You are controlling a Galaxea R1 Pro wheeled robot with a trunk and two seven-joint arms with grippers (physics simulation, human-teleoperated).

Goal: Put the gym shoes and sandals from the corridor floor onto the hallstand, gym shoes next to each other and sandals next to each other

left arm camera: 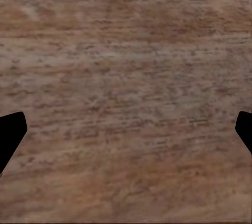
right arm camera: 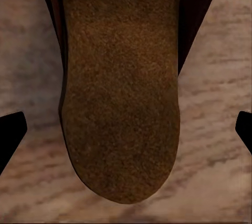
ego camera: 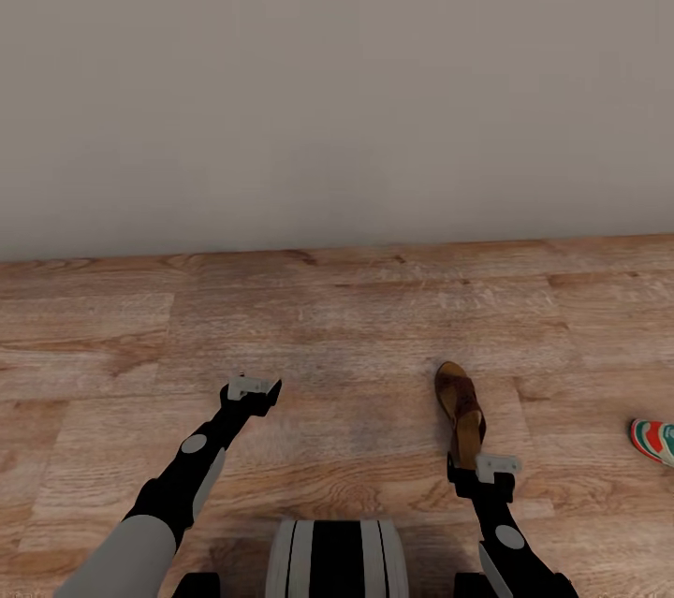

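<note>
The right gripper (ego camera: 479, 467) hangs just over the heel of a brown sandal (ego camera: 461, 408), fingers (right arm camera: 10, 132) spread wide to either side of it, nothing pinched yet. The sandal lies flat on the wood-plank floor (ego camera: 328, 327), well short of the wall. Looks like the grasp step: lower, then close across the heel. The left gripper (ego camera: 253, 388) hovers spread over bare planks. A gym shoe (ego camera: 655, 441) lies at the right edge.

Corridor floor (ego camera: 356, 327): matt wood planks, grain and knots visible. Sandal (ego camera: 461, 411) beneath my right end effector (ego camera: 482, 476): dark brown leather straps, tan insole with a rough, suede-like nap. Wall (ego camera: 337, 83), upper frame: smooth matt grey. My end effectors: black, matt.
</note>
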